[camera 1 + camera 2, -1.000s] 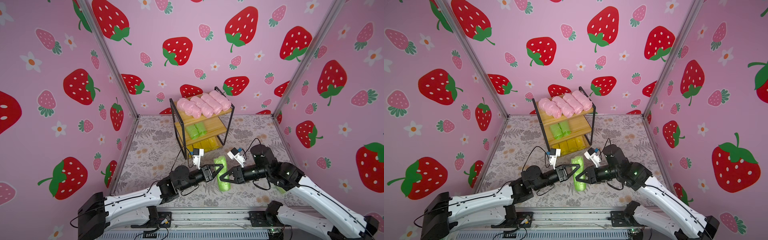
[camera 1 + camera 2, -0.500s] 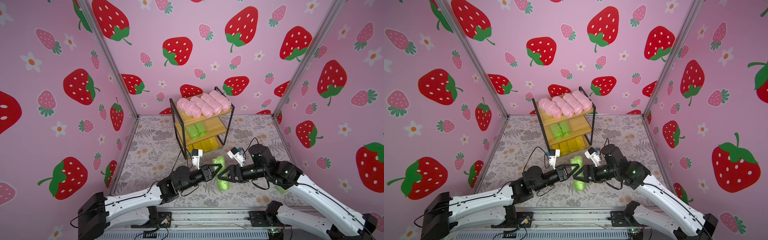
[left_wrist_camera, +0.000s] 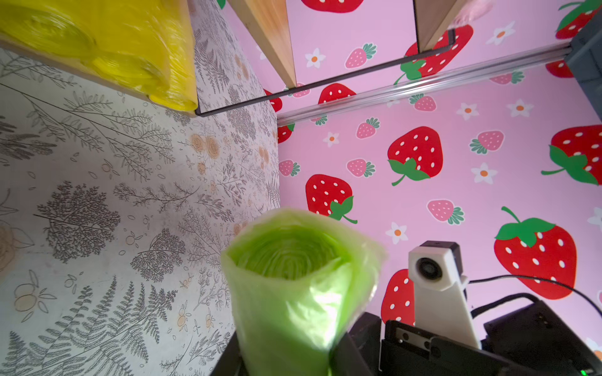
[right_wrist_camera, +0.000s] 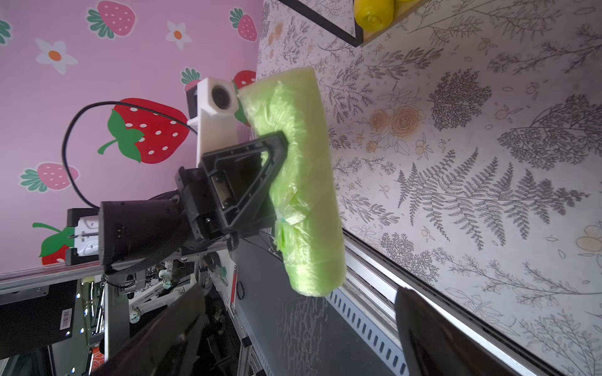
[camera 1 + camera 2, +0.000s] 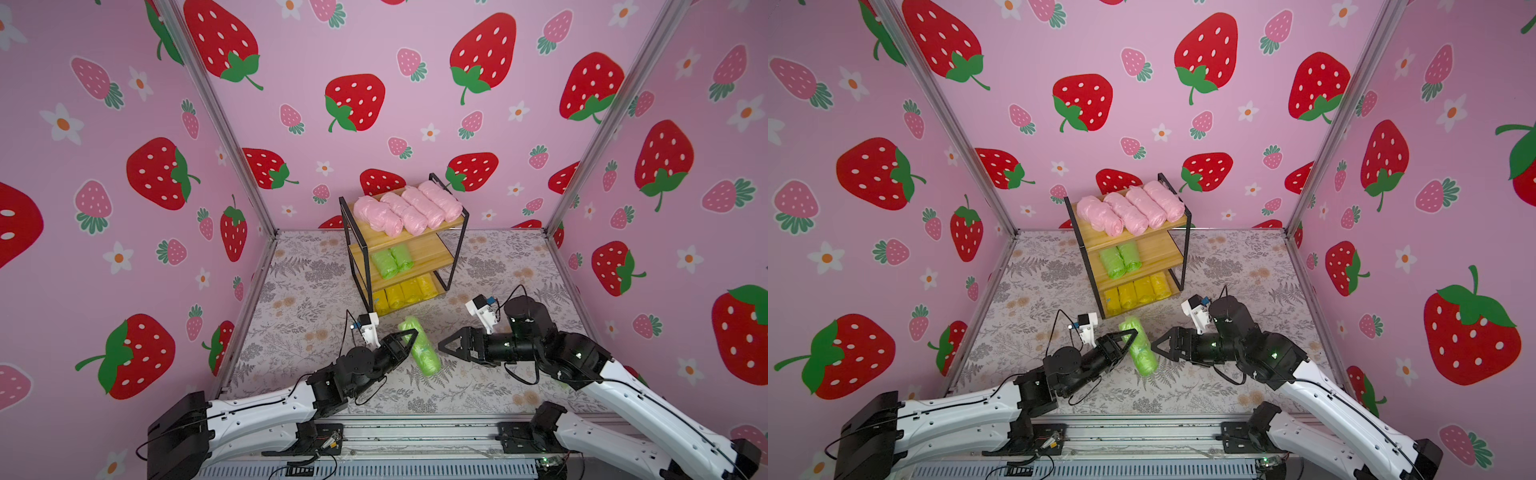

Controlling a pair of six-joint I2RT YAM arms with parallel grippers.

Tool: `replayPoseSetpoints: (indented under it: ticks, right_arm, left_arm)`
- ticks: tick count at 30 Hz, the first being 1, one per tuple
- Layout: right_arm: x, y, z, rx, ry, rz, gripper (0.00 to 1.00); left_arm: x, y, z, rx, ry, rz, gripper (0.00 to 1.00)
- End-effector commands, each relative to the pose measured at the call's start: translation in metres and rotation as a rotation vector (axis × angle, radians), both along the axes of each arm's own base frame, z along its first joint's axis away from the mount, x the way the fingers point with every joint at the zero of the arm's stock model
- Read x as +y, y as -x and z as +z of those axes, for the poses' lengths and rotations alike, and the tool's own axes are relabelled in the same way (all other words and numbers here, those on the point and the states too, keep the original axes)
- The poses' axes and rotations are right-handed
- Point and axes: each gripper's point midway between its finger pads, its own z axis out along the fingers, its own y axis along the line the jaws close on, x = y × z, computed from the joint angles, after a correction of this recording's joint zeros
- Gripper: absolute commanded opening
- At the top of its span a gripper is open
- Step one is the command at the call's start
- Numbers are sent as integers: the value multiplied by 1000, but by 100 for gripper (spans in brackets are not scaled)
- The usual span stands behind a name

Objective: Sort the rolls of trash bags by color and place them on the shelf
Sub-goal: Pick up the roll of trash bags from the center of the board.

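A pale table covering (image 5: 299,307) printed with grey ferns and orange blossoms fills the lower middle of both top views. It is boxed in by pink walls (image 5: 291,62) patterned with red strawberries and white flowers, with silver metal posts (image 5: 219,120) at the corners. At centre frame stands the three-tier shelf (image 5: 434,253) of light wooden boards in a thin black frame. It holds four pale pink rolls (image 5: 407,208) on top, two light green rolls (image 5: 390,262) in the middle and four yellow rolls (image 5: 401,293) at the bottom.

Below the shelf in frame, the left gripper (image 5: 413,334) is clamped on a tilted light green crinkly roll (image 5: 422,351). The right gripper (image 5: 442,347) stands just beside it, jaws spread wide and empty.

The left gripper's far finger is hidden behind the roll. In the right wrist view the right gripper's fingers (image 4: 156,335) are dark blurs cut off by the lower edge. The rear of the lower tiers lies under the boards above. Whether the held roll touches the covering I cannot tell.
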Motion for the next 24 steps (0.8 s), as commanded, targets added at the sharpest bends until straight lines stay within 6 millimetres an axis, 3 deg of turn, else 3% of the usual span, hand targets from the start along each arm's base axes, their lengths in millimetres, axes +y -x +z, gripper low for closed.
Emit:
replayPoseSetpoints:
  ticks: [1,9,14,24]
  right_arm:
    - [9,-2,4,-15,-28,-3,100]
    - [29,4,2,-18,-55,39,98]
    - [44,10,-9,-1,-16,65,93]
    - [55,14,-25,2,60,71,82]
  left_arm:
    - [12,-4,23,-17,83,71,0]
    - [18,-4,21,-11,88,95,0]
    - [19,-3,21,-8,90,100,0]
    - [21,-2,22,-11,87,103,0]
